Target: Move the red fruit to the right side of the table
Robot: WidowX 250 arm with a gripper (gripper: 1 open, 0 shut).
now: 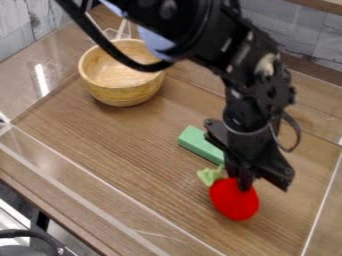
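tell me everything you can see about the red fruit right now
The red fruit is a small, round, bright red toy with a smooth, plastic-looking surface and a light green leafy stem on its upper left. It sits low on the brown wood-grain table, near the front right, close to the clear acrylic wall. The black tool comes down onto its top, shut on it and hiding its upper part. The green rectangular block lies just behind it; whether the leaf touches the block cannot be told.
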